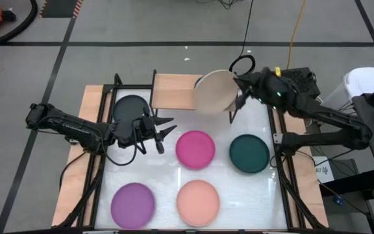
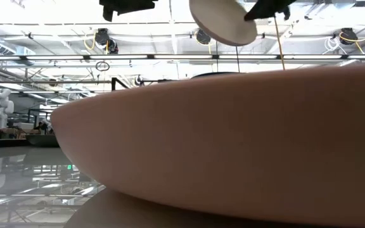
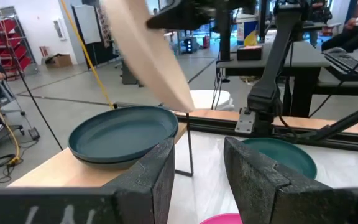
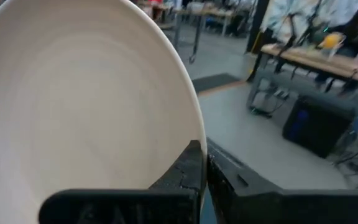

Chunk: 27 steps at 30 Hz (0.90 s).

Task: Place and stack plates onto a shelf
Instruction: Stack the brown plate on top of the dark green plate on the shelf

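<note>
Right gripper (image 1: 239, 86) pinches the rim of the beige plate (image 1: 214, 91), fingers closed on its edge; right wrist view shows the two fingers (image 4: 188, 171) clamped on the rim with the plate's face filling most of that view and its far side cut off. Plate is held in the air, tilted, over the right end of the shelf (image 1: 171, 91); from the high view alone the height is hard to judge, but the low view shows it up high (image 2: 224, 22) under a dark gripper part, clear of any surface.

Left gripper (image 1: 161, 127) hovers just in front of the shelf, fingers spread apart and empty; left wrist view shows both fingers (image 3: 153, 180) with a gap between them.

A dark teal plate (image 3: 123, 132) sits on the right half of the shelf; in the high view it is mostly hidden by the beige plate.

On the table (image 1: 239, 188): dark plate, magenta plate (image 1: 195, 149), green-teal plate (image 1: 249, 153), purple plate (image 1: 133, 202), salmon plate (image 1: 198, 202), all apart from each other. Low view is nearly blocked by the salmon plate's side (image 2: 233, 139) up close, so the shelf and some other plates do not show there.
</note>
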### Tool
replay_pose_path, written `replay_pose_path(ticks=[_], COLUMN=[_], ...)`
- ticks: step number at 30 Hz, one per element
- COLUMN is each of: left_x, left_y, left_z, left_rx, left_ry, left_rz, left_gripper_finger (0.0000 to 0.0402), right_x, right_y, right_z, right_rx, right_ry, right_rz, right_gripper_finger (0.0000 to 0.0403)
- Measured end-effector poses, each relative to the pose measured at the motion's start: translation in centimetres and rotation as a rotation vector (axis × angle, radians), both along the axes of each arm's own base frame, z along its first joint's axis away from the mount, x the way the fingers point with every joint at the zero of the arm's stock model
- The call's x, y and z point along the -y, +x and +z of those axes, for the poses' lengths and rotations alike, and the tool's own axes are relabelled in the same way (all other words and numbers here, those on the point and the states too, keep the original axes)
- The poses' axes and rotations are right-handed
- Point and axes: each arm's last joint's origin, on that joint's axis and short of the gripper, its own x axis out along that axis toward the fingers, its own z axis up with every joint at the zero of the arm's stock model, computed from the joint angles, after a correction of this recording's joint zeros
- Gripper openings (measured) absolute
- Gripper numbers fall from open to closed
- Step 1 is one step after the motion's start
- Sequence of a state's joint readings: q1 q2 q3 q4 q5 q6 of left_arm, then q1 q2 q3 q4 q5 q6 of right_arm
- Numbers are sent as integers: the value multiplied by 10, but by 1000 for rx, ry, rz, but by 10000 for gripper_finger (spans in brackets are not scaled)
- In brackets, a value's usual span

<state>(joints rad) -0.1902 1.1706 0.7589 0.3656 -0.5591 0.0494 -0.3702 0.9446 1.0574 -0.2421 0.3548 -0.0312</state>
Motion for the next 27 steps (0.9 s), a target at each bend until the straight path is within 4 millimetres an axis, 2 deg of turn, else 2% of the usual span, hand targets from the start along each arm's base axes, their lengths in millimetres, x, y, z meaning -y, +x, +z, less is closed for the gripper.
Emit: replay_pose_path(ticks=[5, 8, 14, 21, 27], left_x=[0, 0, 0, 0, 0], left_y=[0, 0, 0, 0, 0], left_z=[0, 0, -4, -5, -5], left_rx=[0, -4, -37, -41, -41], left_ry=[-1, -2, -8, -11, -13], left_rz=[0, 0, 1, 1, 1], left_gripper_finger=[145, 145, 145, 145, 145], right_x=[38, 59, 90, 107, 106], right_y=[15, 19, 14, 3, -1], right_z=[-7, -21, -36, -43, -63], right_rx=[-80, -148, -171, -120, -161], right_ry=[140, 218, 294, 391, 430], right_rz=[7, -10, -73, -81, -97], right_gripper_finger=[0, 0, 0, 0, 7])
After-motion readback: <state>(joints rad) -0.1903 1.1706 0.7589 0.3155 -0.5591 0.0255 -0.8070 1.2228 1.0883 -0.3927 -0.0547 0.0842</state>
